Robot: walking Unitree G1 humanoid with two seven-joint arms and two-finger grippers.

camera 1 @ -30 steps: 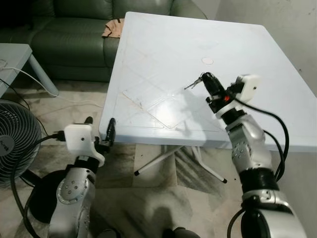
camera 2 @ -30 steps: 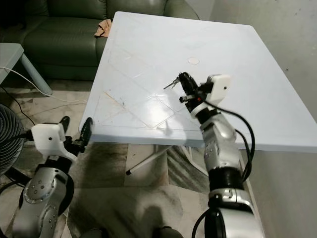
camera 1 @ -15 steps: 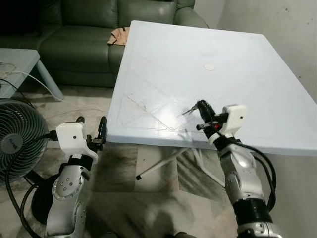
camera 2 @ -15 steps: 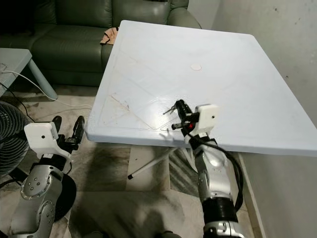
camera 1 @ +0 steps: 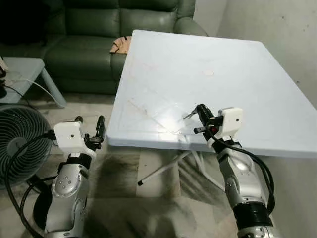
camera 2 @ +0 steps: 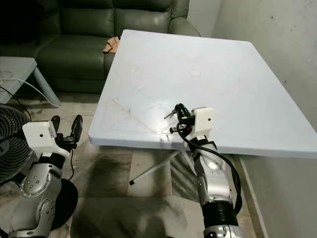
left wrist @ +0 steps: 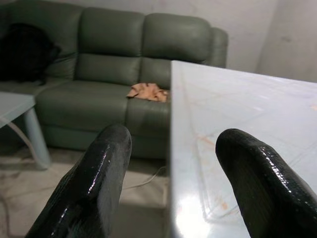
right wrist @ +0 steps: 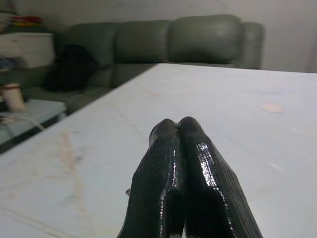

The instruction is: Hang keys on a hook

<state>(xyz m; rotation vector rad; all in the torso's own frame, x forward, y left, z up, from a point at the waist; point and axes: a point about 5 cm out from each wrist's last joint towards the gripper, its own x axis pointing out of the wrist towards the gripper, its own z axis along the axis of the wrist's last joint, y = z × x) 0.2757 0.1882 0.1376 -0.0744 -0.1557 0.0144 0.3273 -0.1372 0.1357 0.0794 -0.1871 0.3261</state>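
A small bunch of metal keys [camera 1: 188,115] hangs from the tips of my right gripper [camera 1: 199,108], which is shut on it just above the white table [camera 1: 223,54], near the front edge. In the right wrist view the two fingers [right wrist: 163,148] are pressed together over the tabletop. My left gripper [camera 1: 90,121] is open with nothing in it, held low beside the table's front left corner. Its wrist view looks between the spread fingers [left wrist: 99,168] along the table's left edge toward the sofa.
A green leather sofa [camera 1: 99,29] stands behind the table with a tan cloth [camera 1: 119,44] on its seat. A floor fan [camera 1: 15,148] and a grey side table [camera 1: 20,67] are on my left. Folding legs [camera 1: 163,168] cross under the table.
The camera has shifted back and more of the table shows. My right gripper, still holding the keys, has drawn back from mid-table toward the front edge. The left gripper stays open.
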